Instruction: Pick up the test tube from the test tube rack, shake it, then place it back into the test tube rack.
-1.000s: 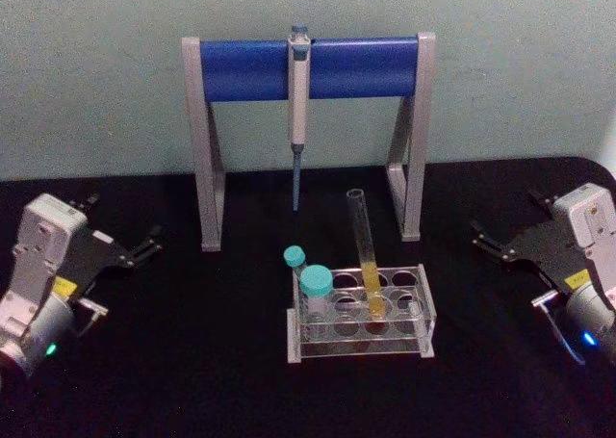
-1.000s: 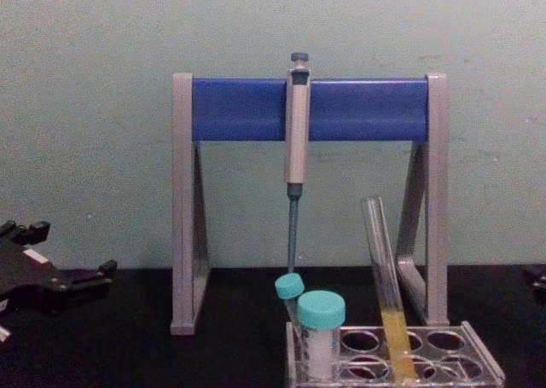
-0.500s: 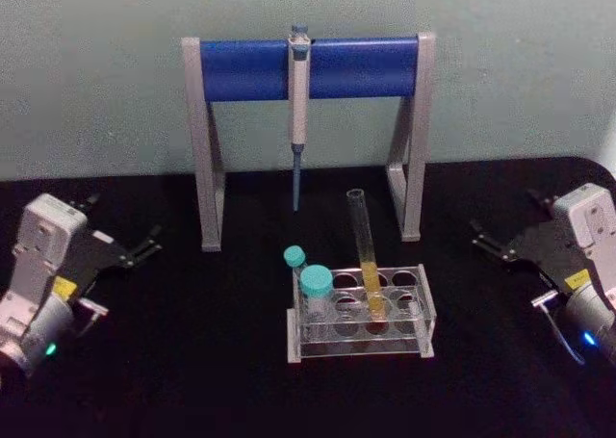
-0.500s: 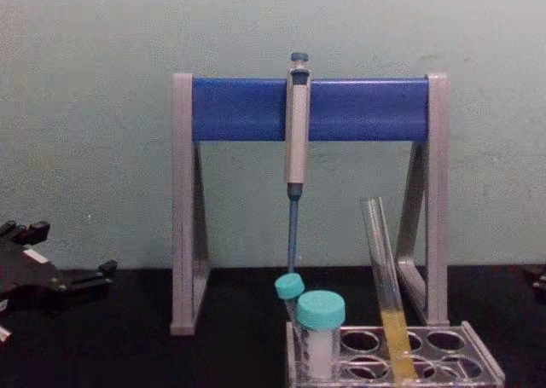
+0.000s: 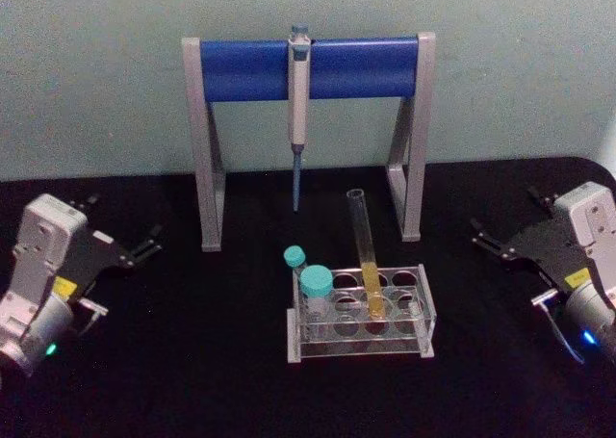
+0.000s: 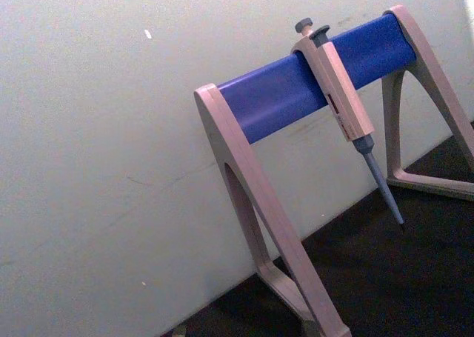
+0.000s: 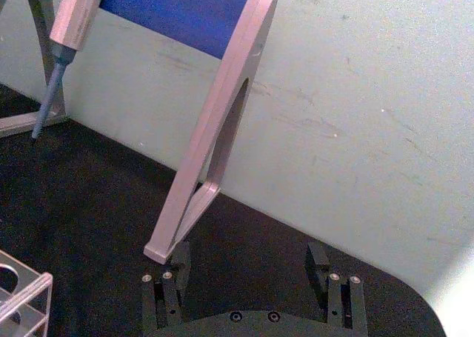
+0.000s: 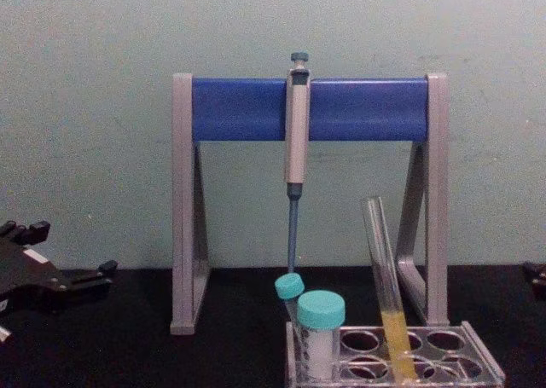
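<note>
Pick-up not yet begun: tube (image 5: 362, 236) leaned in rack (image 5: 426, 313). Left gripper (image 5: 123, 222) and right gripper (image 5: 504, 215) well apart from it, jaws open. Next, likely: reach the tube's bare upper part.

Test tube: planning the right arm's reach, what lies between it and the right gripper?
Head view: bare black table between the right gripper and the test tube; the pipette stand's leg stands just behind.
</note>
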You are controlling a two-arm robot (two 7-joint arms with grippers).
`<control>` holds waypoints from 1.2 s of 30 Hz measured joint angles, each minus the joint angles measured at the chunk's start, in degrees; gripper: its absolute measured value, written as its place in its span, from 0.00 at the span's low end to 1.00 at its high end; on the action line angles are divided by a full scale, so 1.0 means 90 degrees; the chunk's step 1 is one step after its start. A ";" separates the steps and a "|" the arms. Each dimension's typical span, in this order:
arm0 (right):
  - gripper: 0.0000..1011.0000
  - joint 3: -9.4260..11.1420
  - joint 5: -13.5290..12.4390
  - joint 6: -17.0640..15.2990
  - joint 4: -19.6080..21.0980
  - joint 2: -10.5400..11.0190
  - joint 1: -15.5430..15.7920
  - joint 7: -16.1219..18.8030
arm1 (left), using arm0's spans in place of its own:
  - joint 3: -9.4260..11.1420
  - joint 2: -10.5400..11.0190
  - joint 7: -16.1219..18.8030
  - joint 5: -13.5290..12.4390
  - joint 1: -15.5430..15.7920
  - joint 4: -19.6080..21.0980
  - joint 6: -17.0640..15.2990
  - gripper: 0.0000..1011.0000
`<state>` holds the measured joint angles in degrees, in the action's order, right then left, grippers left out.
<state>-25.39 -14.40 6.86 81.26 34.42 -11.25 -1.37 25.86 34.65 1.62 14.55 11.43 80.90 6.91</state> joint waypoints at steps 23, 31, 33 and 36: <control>0.99 0.0361 -0.0585 0.0647 0.0642 -0.0016 0.0255 0.1425 | 0.0000 0.0000 0.0000 0.0000 0.0000 0.0000 0.0000 0.99; 0.99 0.0265 -0.0993 0.0837 0.0696 -0.0044 0.0170 0.2439 | 0.0000 0.0000 0.0000 0.0000 0.0001 0.0000 0.0000 0.99; 0.99 0.0244 -0.1053 0.0840 0.0695 -0.0065 0.0142 0.2581 | 0.0000 0.0000 0.0000 0.0000 0.0000 0.0000 0.0000 0.99; 0.99 0.0176 -0.1139 0.0796 0.0652 -0.0138 0.0051 0.2867 | 0.0000 0.0000 0.0000 0.0000 0.0000 0.0000 0.0000 0.99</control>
<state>-23.81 -24.65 14.02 87.12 33.18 -10.79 24.43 25.86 34.64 1.62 14.55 11.43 80.90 6.91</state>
